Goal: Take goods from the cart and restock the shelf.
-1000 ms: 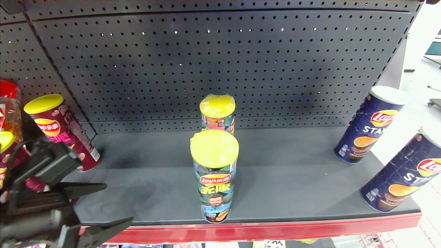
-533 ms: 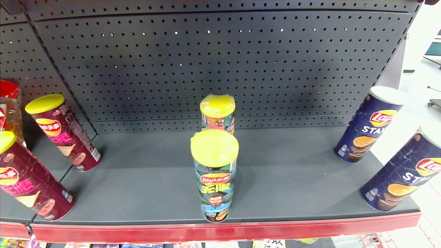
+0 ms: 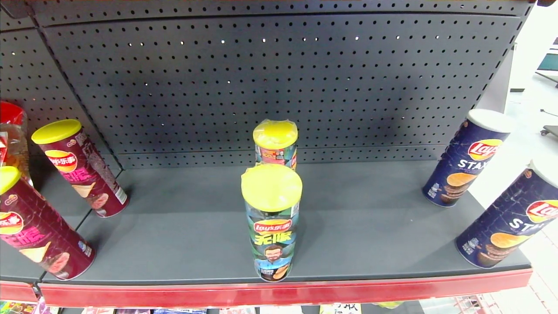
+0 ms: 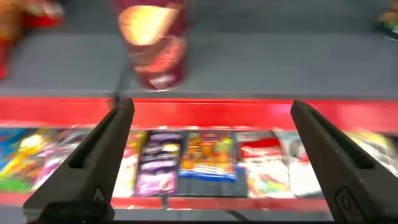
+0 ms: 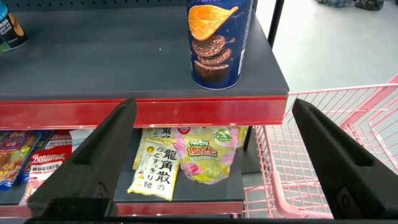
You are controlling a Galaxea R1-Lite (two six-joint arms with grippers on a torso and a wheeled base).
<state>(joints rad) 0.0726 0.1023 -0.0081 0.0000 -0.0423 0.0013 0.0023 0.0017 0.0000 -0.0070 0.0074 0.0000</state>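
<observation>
The dark grey shelf (image 3: 370, 218) with a red front edge holds chip cans. Two teal cans with yellow lids stand in the middle, one at the front (image 3: 271, 222) and one behind it (image 3: 275, 144). Two maroon cans (image 3: 80, 168) (image 3: 37, 231) stand at the left and two blue cans (image 3: 468, 157) (image 3: 508, 218) at the right. My left gripper (image 4: 212, 104) is open and empty, level with the red edge below a maroon can (image 4: 153, 43). My right gripper (image 5: 214, 102) is open and empty in front of the edge, below a blue can (image 5: 217, 40).
A pink wire cart (image 5: 348, 143) stands by the shelf's right end. The lower shelf holds snack bags (image 5: 186, 155) (image 4: 208, 155). A perforated back panel (image 3: 279, 87) closes the shelf behind. Bare shelf floor lies between the can groups.
My open left gripper, at the lower left of the head view a second ago, has dropped out of that view, uncovering the front maroon can. Nothing else has moved.
</observation>
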